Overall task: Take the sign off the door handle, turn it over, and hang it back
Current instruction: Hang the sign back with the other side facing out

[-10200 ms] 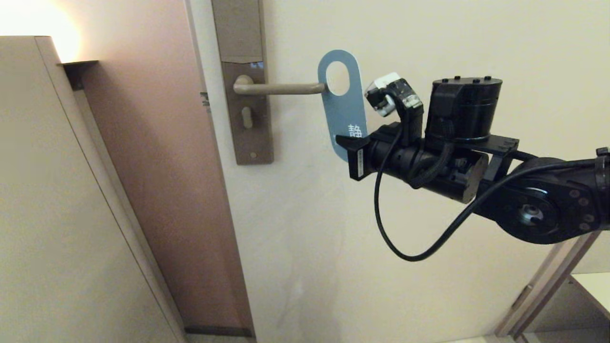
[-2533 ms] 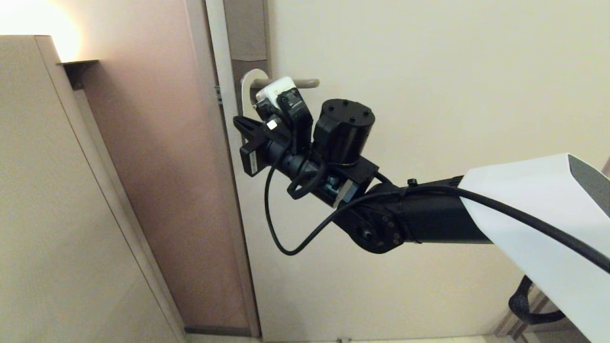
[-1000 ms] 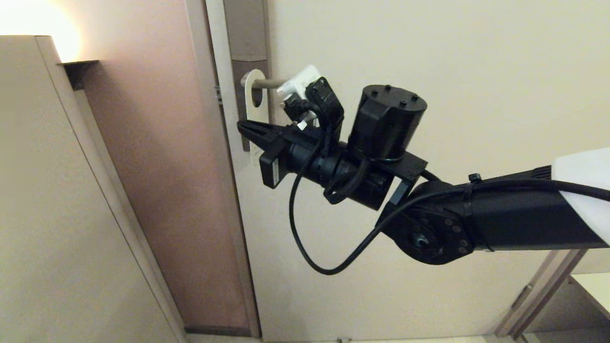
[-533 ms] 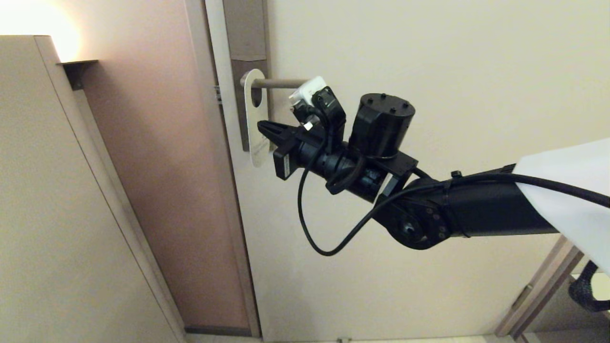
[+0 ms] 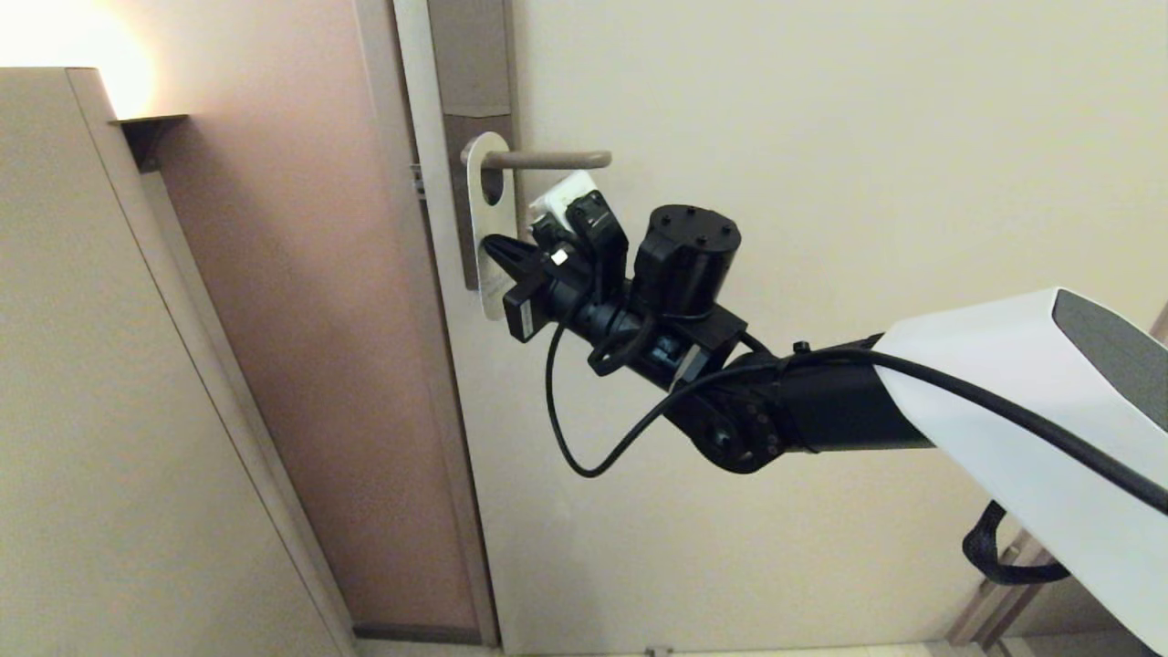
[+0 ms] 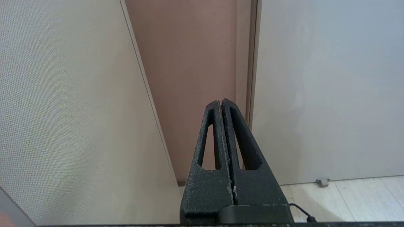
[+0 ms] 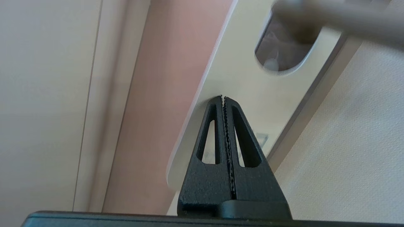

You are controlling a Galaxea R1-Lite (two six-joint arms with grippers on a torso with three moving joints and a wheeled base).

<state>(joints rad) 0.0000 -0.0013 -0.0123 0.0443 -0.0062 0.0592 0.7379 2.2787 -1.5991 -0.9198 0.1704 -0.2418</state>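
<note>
My left gripper (image 6: 223, 104), a black two-fingered claw, sits parked low, out of the head view, fingers pressed together on nothing. It points at the foot of the cream door (image 6: 328, 94) and a strip of brownish-pink wall.

My right gripper (image 5: 493, 245), the same black claw on a black arm with a white shell, reaches up and to the left across the door face. Its fingers are together with nothing between them. In the right wrist view the closed tips meet the white face of the sign (image 7: 240, 78); whether they press on it or only stand before it, I cannot tell.

The flat white rounded-oblong hanger card (image 5: 484, 214) hangs by its oval hole on the slim beige-bronze metal lever handle (image 5: 547, 160), pushed to the root of the lever against the tall brown rectangular backplate (image 5: 470, 55). It hangs roughly upright, white side outward.

Beyond, at the left, stands a beige panel (image 5: 109, 365) with a warm lamp glow above it.
</note>
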